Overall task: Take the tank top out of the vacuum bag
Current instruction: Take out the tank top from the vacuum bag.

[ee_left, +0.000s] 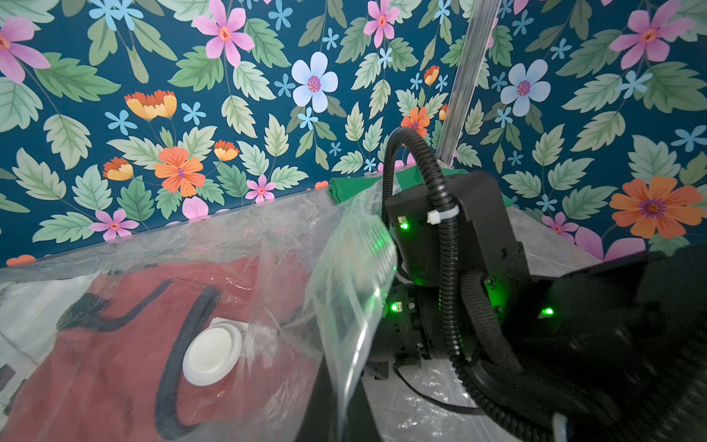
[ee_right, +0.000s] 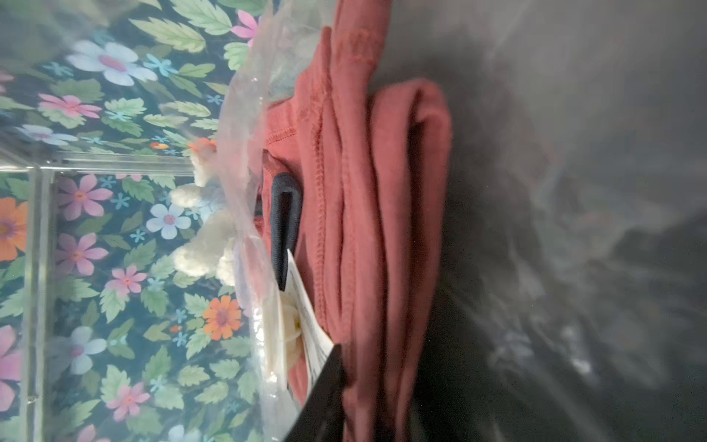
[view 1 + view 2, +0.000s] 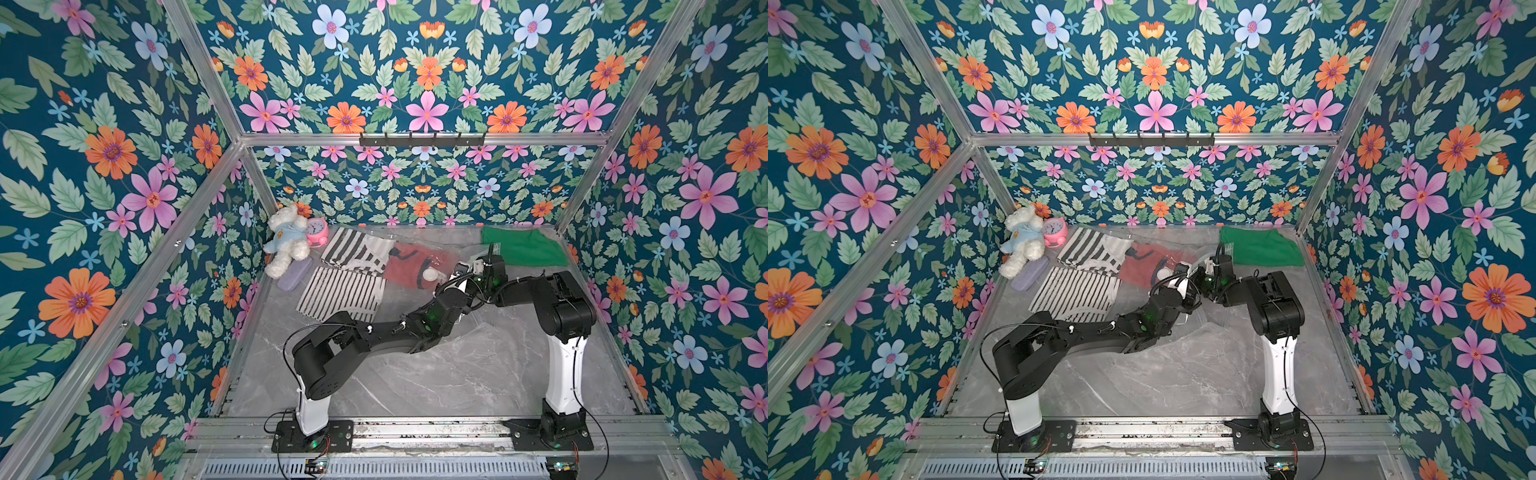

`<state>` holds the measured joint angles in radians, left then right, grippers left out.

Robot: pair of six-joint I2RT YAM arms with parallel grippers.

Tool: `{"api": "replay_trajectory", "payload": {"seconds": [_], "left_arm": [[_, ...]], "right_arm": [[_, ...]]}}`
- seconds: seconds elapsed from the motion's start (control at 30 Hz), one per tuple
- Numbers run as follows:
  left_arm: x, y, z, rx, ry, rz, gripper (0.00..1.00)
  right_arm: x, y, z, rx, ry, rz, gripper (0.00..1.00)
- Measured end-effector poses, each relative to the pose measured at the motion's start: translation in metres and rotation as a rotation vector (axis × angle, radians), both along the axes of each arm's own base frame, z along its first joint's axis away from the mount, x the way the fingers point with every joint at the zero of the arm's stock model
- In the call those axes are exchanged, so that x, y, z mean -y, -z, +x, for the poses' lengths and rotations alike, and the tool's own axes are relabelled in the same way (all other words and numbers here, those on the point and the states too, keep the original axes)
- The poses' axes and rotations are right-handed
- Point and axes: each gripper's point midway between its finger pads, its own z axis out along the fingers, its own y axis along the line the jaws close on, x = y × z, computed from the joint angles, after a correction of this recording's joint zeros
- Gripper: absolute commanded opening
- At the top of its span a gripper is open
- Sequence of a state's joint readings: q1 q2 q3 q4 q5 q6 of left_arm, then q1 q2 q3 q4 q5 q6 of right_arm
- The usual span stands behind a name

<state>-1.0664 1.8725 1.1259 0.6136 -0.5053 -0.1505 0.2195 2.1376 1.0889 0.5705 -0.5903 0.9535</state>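
We see a grey, marble-veined table (image 3: 436,374). Across its far middle lies the vacuum bag (image 1: 267,229), a clear, crinkled film that glints. Inside it the tank top (image 1: 114,344) lies flat: rust-red knit with black ribbed trim, folded into soft layers on the side of the bag's mouth.

Left of the bag lie two black-and-white striped cloths (image 3: 340,291). A smooth green cloth (image 3: 523,247) sits in the far right corner and a fluffy white teddy bear (image 3: 286,245) in the far left.

The left gripper (image 3: 459,272) is pinched closed on a raised flap of the bag's film. The right gripper (image 3: 473,267) reaches into the mouth beside the folded hem; we cannot tell how its jaws stand. The round white valve cap (image 1: 212,354) sits over the red fabric.
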Motion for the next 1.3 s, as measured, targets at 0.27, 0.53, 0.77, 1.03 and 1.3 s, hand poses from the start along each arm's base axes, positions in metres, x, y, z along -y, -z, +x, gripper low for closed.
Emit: {"api": "replay_trajectory", "payload": {"seconds": [0.27,0.53,0.77,1.03,1.3], "left_arm": [[0.000,0.000,0.002,0.002,-0.010,0.001,0.00],[-0.002,-0.002,0.006,0.007,-0.031,-0.002,0.00],[-0.004,-0.004,0.009,0.010,-0.049,-0.007,0.00],[-0.005,-0.003,0.010,0.006,-0.057,-0.004,0.00],[-0.007,-0.002,0.012,0.003,-0.068,-0.006,0.00]], "right_arm": [[0.003,-0.014,-0.004,0.029,0.020,0.005,0.00],[0.006,-0.025,-0.011,0.048,0.034,0.008,0.00],[0.015,-0.040,-0.021,0.072,0.060,-0.018,0.00],[0.021,-0.039,-0.034,0.053,0.064,-0.041,0.00],[0.034,-0.044,-0.043,0.039,0.084,-0.072,0.00]]}}
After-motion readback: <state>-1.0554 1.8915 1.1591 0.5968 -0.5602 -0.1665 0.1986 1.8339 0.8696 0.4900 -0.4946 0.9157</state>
